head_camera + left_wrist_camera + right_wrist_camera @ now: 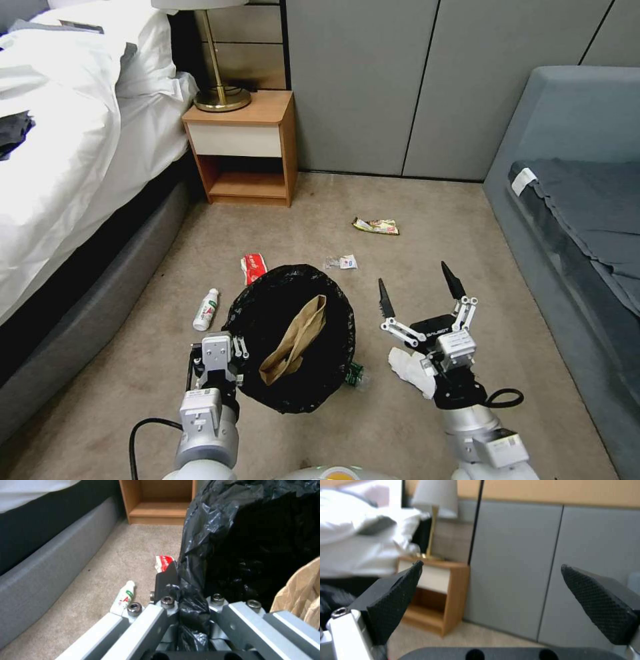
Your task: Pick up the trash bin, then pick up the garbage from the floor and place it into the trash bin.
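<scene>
Just beneath the right hand [421, 289], which is gaping wide and empty, crumpled white tissue [411, 371] is lying on the floor. The left hand [235, 347] is pinching the trash bin [267, 313] rim beside it.

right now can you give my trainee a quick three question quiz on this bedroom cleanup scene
1. True or false: the brown paper bag already lies inside the trash bin.
2. Which end effector grips the bin's bag-lined rim?
   A. the left end effector
   B. the right end effector
   C. both
3. Fill in: the crumpled white tissue lies on the carpet under the ___ arm.

Key
1. True; it leans against the black liner.
2. A; the left end effector is shut on the rim, while the right end effector is open and holds nothing.
3. Right.
</scene>
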